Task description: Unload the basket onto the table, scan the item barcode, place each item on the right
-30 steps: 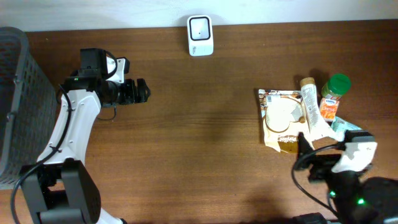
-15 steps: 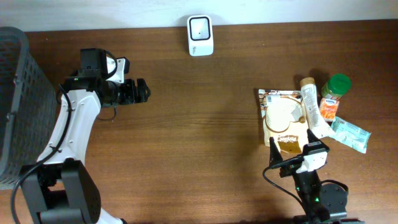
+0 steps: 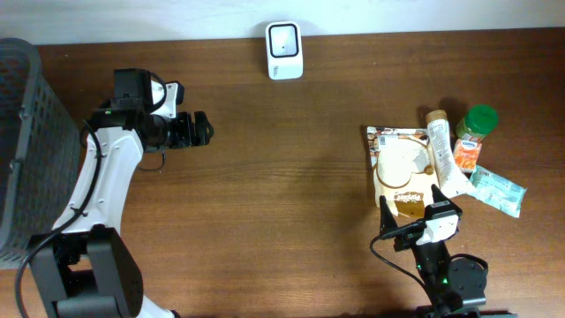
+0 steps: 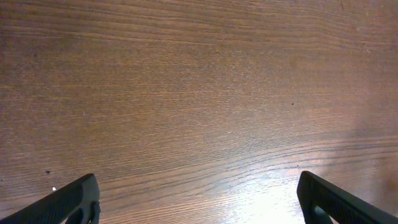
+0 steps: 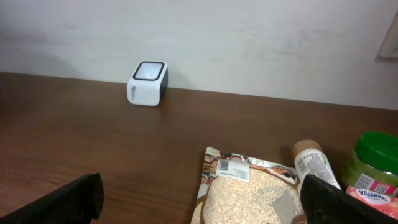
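"Which claw is over by the goods?"

"The right claw [image 3: 411, 205], at the near edge of the dark wooden tabletop [image 3: 291, 203]. Its two black fingers [image 5: 74, 200] are spread as wide as they go, and it grips nothing."

"Is it touching anything?"

"From above, its tips sit at the near end of the brown printed pouch of pale grain [image 3: 399, 168]. One tip is by the near left corner and the other over the near right corner. They hang well above it (the wrist view cuts the pouch off at the bottom)."

"And the label?"

"The pouch lies flat, face up, with a small white barcode [image 5: 227, 166] near its far left corner. A white tube with a tan cap [image 3: 444, 159] lies along its right side, touching it. Just beyond are a green-lidded jar [image 3: 477, 128] and an orange tissue packet [image 3: 496, 190]."

"Where's the reader?"

"The small white box scanner with a dark-rimmed window [image 3: 284, 50] sits at the far edge by the wall, well apart from the pouch and to its left."

"The other arm?"

"The left claw [image 3: 201, 130] hangs over bare wood on the left half. It is wide open too, empty, and points toward the middle. A grey mesh basket [image 3: 22, 150] stands at the left edge, beyond that arm."
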`<action>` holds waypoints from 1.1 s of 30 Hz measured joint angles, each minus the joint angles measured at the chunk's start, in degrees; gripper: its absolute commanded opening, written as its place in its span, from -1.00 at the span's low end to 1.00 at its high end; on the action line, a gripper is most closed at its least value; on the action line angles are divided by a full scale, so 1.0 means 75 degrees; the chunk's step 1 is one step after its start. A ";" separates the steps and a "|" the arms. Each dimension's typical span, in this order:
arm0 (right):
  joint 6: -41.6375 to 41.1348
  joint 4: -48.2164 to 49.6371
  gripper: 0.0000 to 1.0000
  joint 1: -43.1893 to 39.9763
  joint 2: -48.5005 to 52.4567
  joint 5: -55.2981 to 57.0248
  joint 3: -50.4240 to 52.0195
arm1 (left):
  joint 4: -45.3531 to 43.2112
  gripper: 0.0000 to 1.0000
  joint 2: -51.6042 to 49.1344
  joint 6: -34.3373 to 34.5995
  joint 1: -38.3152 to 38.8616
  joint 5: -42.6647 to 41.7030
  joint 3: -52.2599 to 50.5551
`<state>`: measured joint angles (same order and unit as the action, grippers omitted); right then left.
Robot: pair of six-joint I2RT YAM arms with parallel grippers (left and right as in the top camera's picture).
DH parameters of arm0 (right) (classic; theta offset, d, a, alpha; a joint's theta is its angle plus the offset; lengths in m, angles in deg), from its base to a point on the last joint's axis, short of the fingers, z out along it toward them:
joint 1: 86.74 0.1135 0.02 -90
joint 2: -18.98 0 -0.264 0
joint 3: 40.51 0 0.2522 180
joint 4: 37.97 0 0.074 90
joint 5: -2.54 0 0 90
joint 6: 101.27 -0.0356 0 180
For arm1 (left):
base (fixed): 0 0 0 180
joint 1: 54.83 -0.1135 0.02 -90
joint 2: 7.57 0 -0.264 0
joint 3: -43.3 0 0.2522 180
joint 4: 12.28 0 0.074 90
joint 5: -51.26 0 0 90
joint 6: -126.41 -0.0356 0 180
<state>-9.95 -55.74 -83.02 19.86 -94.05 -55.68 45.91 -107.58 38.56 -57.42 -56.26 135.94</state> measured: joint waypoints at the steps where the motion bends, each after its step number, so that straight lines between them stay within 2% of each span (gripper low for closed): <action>1: 0.0006 0.0003 0.96 0.0000 0.0000 0.0000 0.0006 | 0.0000 0.99 0.0000 0.0003 -0.0003 0.0003 0.0000; 26: 0.0000 0.0000 0.96 0.0000 0.0000 0.0000 0.0050 | 0.0003 0.98 0.0073 0.0003 -0.0003 0.0003 -0.0006; 30: 0.0000 0.0000 0.96 0.0000 0.0000 0.0000 0.0050 | -0.0041 0.98 0.0886 0.0003 -0.0003 0.0452 -0.0315; 33: 0.0000 0.0000 0.96 0.0000 -0.0012 0.0000 0.0050 | -0.0580 0.98 0.2244 0.0000 -0.0003 0.1040 -0.1172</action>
<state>-9.95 -55.74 -83.02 19.78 -94.05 -55.31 41.56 -90.75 38.56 -57.44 -48.45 127.15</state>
